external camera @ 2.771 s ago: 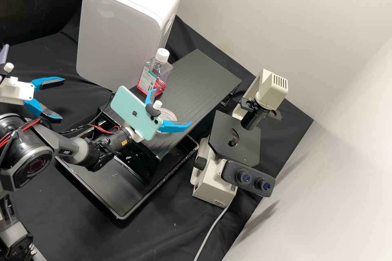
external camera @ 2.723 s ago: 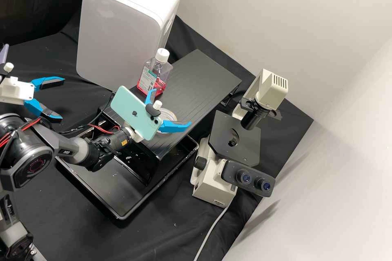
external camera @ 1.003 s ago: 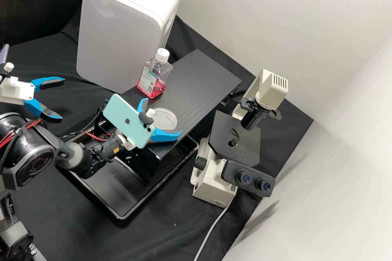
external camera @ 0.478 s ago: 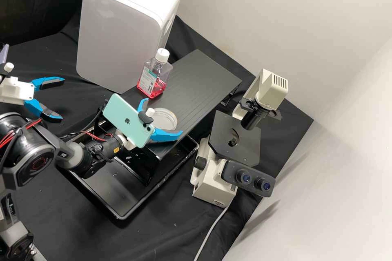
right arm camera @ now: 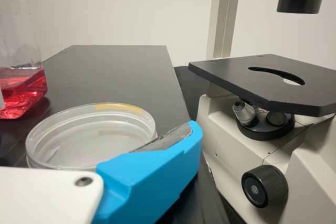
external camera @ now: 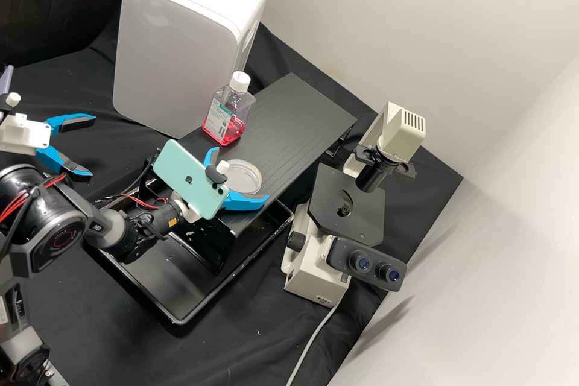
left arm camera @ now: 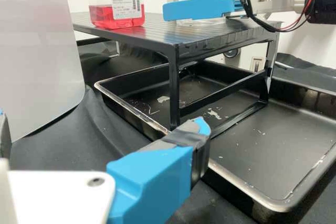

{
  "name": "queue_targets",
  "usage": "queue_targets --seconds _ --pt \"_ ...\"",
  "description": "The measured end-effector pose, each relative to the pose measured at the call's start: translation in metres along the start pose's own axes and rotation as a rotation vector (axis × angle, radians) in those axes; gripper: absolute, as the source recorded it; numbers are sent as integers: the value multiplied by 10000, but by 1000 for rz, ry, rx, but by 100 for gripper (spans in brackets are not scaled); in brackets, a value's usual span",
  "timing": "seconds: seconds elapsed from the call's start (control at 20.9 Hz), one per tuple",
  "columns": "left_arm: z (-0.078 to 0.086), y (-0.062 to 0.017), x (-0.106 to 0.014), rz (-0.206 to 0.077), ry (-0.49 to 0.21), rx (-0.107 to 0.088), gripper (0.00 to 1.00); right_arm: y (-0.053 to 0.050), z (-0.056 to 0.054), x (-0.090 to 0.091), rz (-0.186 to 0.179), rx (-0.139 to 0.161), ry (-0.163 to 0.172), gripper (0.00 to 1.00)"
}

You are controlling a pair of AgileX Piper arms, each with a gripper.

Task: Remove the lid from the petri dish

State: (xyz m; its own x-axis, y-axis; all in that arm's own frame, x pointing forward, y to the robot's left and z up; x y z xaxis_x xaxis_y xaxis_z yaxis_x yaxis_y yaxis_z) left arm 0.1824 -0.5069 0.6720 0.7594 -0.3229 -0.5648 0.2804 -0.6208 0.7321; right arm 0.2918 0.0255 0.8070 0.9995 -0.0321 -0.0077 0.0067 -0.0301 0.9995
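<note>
A black cloth [external camera: 90, 325] covers the bench; at the far left stands a tall white box [external camera: 181, 42] with rounded corners; just right of it, a raised black ribbed platform [external camera: 289, 120] stands with only its near legs in a shallow black tray [external camera: 175, 277], whose floor bears pale specks; on the platform's left side, near the box, an upright clear flask [external camera: 226, 111] with a white cap holds red liquid; right of the platform sits a cream microscope [external camera: 313, 265] with a black stage [external camera: 350, 202], two eyepieces [external camera: 374, 265] and a boxy lamp housing [external camera: 395, 126]; a grey cable [external camera: 313, 338] trails nearward from its base.
</note>
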Motion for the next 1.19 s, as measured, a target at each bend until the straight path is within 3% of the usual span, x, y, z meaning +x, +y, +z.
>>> queue_targets --seconds 0.33,0.38,1.19 --pt "-2 -7 2 -3 1 0 100 18 4 9 7 1 -1 100" --pt "-3 -13 4 -6 1 0 100 24 9 9 9 1 -3 0" --pt "-4 -17 5 -8 2 0 100 1 52 27 10 2 -10 0"
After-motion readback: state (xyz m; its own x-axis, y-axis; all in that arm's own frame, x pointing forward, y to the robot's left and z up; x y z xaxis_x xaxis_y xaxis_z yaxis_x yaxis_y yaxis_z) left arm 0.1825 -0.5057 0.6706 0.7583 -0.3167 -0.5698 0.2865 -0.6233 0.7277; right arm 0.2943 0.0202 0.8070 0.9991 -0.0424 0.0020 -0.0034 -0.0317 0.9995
